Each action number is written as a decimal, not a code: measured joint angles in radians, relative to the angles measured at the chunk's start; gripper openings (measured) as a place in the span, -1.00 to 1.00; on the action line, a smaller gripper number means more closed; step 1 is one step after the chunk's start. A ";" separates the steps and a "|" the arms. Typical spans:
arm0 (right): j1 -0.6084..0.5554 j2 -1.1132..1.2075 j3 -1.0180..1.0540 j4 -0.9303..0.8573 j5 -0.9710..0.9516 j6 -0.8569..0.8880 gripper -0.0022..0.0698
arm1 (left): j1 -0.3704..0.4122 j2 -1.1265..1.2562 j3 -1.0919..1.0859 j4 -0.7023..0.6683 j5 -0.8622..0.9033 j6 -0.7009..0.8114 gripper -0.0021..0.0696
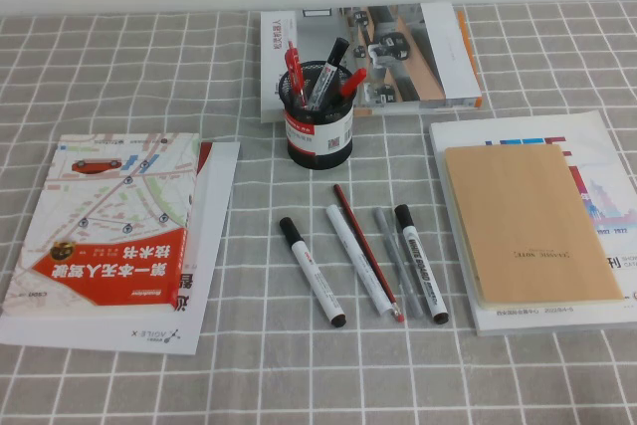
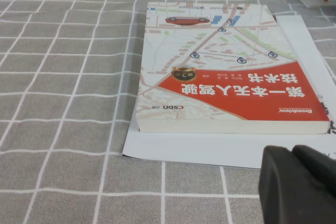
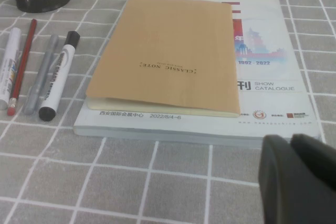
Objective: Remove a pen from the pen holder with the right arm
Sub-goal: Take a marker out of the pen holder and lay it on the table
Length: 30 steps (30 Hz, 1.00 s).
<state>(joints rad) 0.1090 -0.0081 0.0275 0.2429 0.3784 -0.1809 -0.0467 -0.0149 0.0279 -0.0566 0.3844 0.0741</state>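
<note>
The black mesh pen holder (image 1: 319,141) sits mid-table on the grey checked cloth (image 1: 249,375). The pens in it (image 1: 328,72) are all standing inside, at least three: red ones plus a black-capped marker.

With the holder as clock centre in the high view:
- **12 to 1:** one closed book (image 1: 398,47) lies right behind it.
- **8:** one red map book (image 1: 109,226) rests on a white sheet (image 1: 214,246).
- **4:** one tan notebook (image 1: 523,226) is stacked on a show catalogue (image 1: 597,161).
- **6:** five loose items lie side by side: a short marker (image 1: 311,271), a white marker (image 1: 360,268), a red pencil (image 1: 350,216), a grey pen (image 1: 390,246) and a whiteboard marker (image 1: 421,266).

Both grippers only show up in their own wrist cameras. The right gripper (image 3: 292,142) hangs low by the catalogue's near edge, fingers pinched together on nothing. The notebook stack and the loose pens lie between it and the holder. The left gripper (image 2: 293,156) hangs by the near edge of the white sheet, and its fingers look pressed together too, empty.
</note>
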 joint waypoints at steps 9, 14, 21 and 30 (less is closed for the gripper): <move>0.000 0.000 0.000 0.000 0.000 0.000 -0.97 | 0.000 0.000 0.000 0.000 0.000 0.000 -0.95; 0.000 0.000 0.000 0.000 0.000 0.000 -0.97 | 0.000 0.000 0.000 0.000 0.000 0.000 -0.95; 0.000 0.000 0.000 0.000 0.000 0.000 -0.97 | 0.000 0.000 0.000 0.000 0.000 0.000 -0.95; 0.000 0.000 0.000 0.041 -0.033 0.000 -0.97 | 0.000 0.000 0.000 0.000 0.000 0.000 -0.95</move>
<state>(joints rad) 0.1090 -0.0081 0.0275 0.2841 0.3450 -0.1809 -0.0467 -0.0149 0.0279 -0.0566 0.3844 0.0741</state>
